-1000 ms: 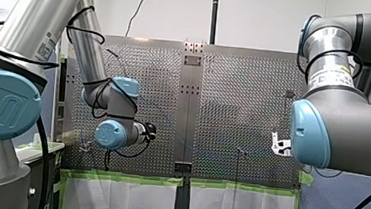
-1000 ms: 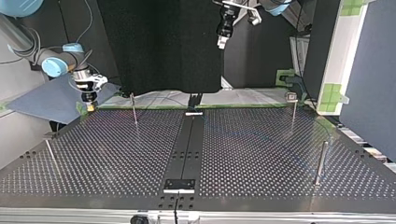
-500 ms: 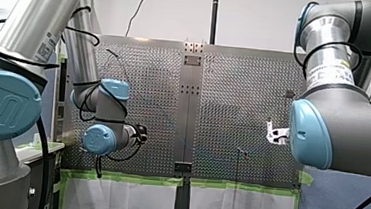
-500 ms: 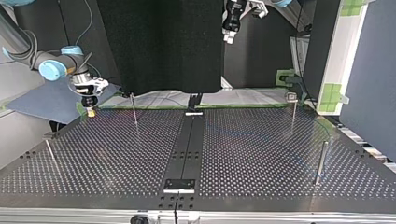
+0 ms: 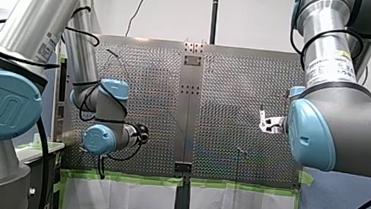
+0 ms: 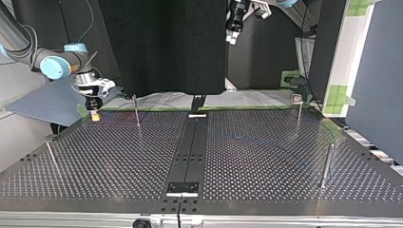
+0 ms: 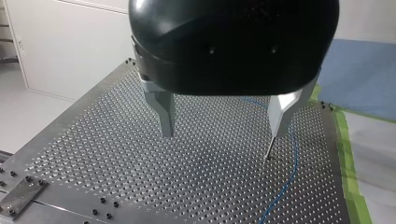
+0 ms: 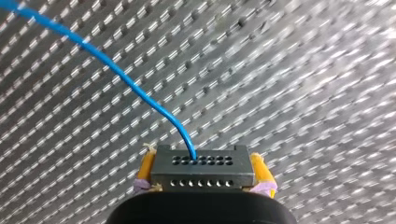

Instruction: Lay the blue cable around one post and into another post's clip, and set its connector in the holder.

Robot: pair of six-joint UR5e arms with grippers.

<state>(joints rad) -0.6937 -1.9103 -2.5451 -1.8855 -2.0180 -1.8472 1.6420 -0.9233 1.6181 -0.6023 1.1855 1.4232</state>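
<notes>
Well, at nine o'clock of the front view stood my left arm. Its wrist view showed my left gripper with metal fingers spread wide, holding nothing, above the table. Ahead of it the cable lay slack on the perforated surface, passing just beside a thin post. Whether it already went round that post I could not tell.

Toward three o'clock, my right gripper was clamped on the connector. Its yellow pads pressed the connector's two ends, and the cable left its face in a loose curve. In the top view this gripper hung at ten o'clock over the table's far edge, well apart from the headed post at two o'clock, which was probably the clip. I could not pick out the holder.

The routing looked barely begun, and I judged the slack to be the main danger. With nothing guiding the cable, a sweep by my right gripper could have dragged it over a post top or hooked it on the wrong post. If it snagged and pulled taut, the connector, pinched only at its ends, could have twisted or slipped out. The cable was thin and lay flat, so the open fingers might have closed beside it.
</notes>
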